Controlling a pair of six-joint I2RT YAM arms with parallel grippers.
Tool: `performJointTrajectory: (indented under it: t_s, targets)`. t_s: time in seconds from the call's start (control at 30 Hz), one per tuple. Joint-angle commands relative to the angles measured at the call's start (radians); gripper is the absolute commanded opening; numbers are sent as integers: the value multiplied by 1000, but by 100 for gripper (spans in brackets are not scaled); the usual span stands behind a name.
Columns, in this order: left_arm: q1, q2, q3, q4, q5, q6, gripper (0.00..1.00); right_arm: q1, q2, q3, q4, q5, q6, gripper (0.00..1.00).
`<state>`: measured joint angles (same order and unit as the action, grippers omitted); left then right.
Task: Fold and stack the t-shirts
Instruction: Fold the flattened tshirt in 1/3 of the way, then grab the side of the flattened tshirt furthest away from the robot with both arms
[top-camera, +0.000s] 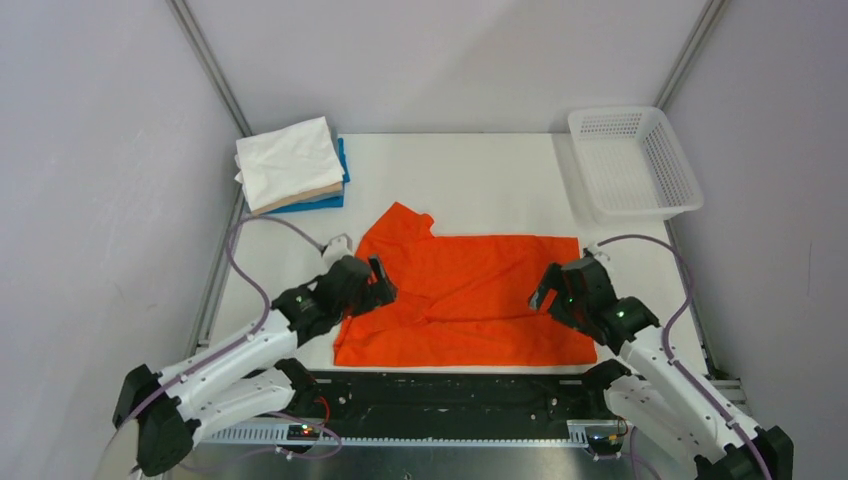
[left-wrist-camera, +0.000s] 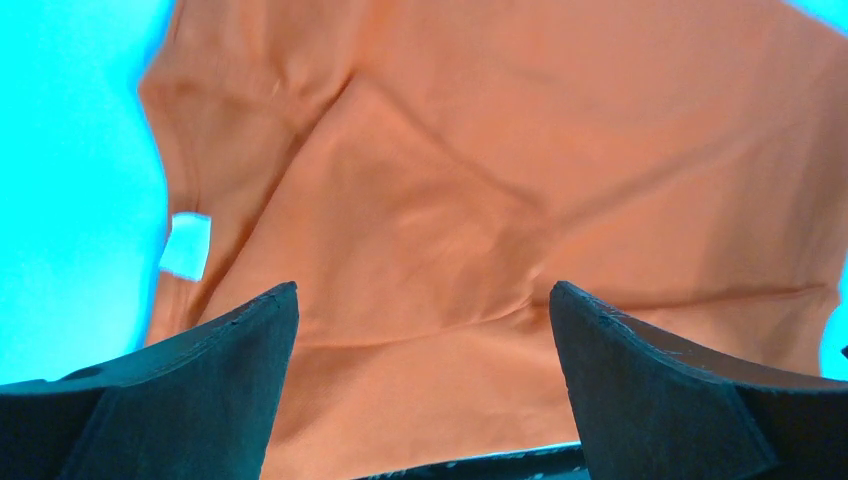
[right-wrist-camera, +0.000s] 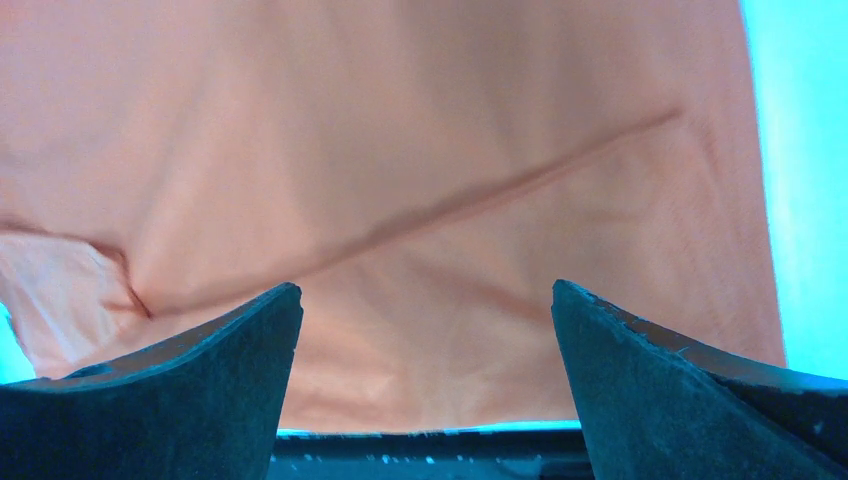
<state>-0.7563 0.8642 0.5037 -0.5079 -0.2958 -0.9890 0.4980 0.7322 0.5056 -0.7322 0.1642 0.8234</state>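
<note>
One orange shirt (top-camera: 465, 295) lies spread on the near table (top-camera: 480, 185). The left gripper (top-camera: 378, 282) and right gripper (top-camera: 545, 288) hang over its side edges, jaws wide and empty, likely placed to lift both sides for a fold. Three folded shirts, white over beige over blue, form one pile (top-camera: 292, 165) far left, probably its destination; one basket (top-camera: 633, 163) sits far right

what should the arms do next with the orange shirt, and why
Probably lower both tools and pinch the near edge of the shirt. The left tool and right tool hover open over its two ends, holding nothing, and it lies spread out, apart from the pile.
</note>
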Motion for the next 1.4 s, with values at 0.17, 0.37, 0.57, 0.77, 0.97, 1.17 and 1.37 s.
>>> performJointTrajectory:
  t_s: [0.17, 0.37, 0.57, 0.77, 0.97, 1.17, 1.37]
  targets:
    - [143, 291, 412, -66, -154, 256, 100, -297, 43, 116, 224, -87, -164, 99]
    - [288, 663, 712, 3, -62, 426, 100, -368, 210, 186, 364, -120, -208, 99]
    - [385, 1079, 1107, 8, 128, 581, 100, -376, 297, 212, 389, -108, -245, 99]
    - [419, 1309, 1322, -1, 193, 575, 100, -387, 316, 214, 377, -103, -252, 99]
    - [424, 1451, 1437, -45, 225, 556, 100, -387, 326, 213, 377, -129, -254, 99]
    - [421, 1436, 1365, -59, 268, 542, 98, -386, 321, 214, 370, -131, -251, 99]
    - [403, 1393, 1284, -60, 273, 555, 90, -387, 331, 213, 368, -138, -249, 100]
